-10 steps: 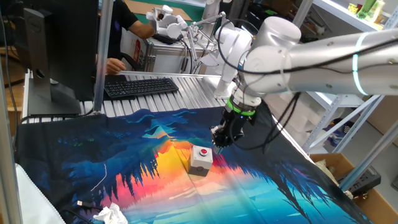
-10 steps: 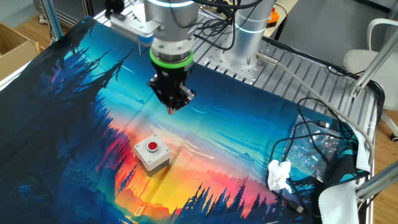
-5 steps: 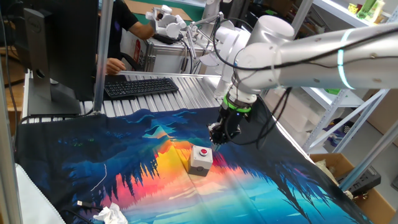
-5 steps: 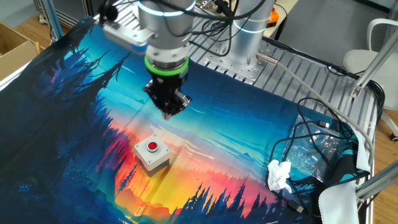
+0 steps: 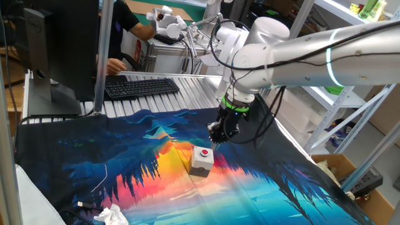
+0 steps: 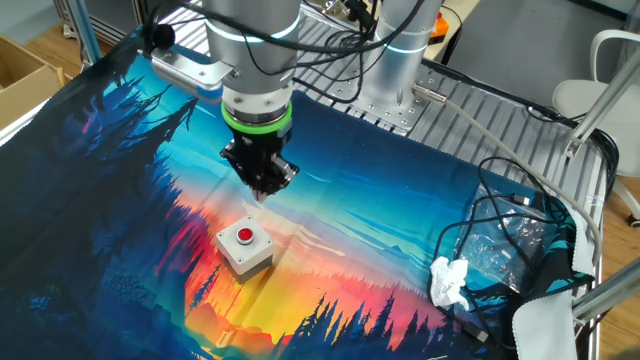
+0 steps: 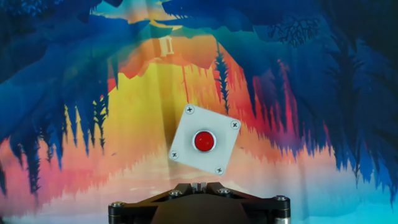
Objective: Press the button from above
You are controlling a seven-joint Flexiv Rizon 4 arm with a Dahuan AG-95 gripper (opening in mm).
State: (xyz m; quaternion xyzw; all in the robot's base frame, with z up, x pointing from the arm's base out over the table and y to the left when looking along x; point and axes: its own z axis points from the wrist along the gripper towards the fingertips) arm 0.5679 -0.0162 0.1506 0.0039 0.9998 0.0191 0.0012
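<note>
Over the last sec the tool (image 6: 259,188) has been shifted sideways toward the button (image 6: 245,236), which sits on its grey box on the bench's printed cloth (image 6: 400,230) (upright, untouched). Tool is now nearly overhead, approx. aligned; descent remains. Fingers are shut.

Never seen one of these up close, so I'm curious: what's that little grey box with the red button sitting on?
The button in its grey box rests on a colourful sunset-forest cloth, over the orange-yellow part. The cloth under the box is hidden, as is whatever lies beneath the cloth.
</note>
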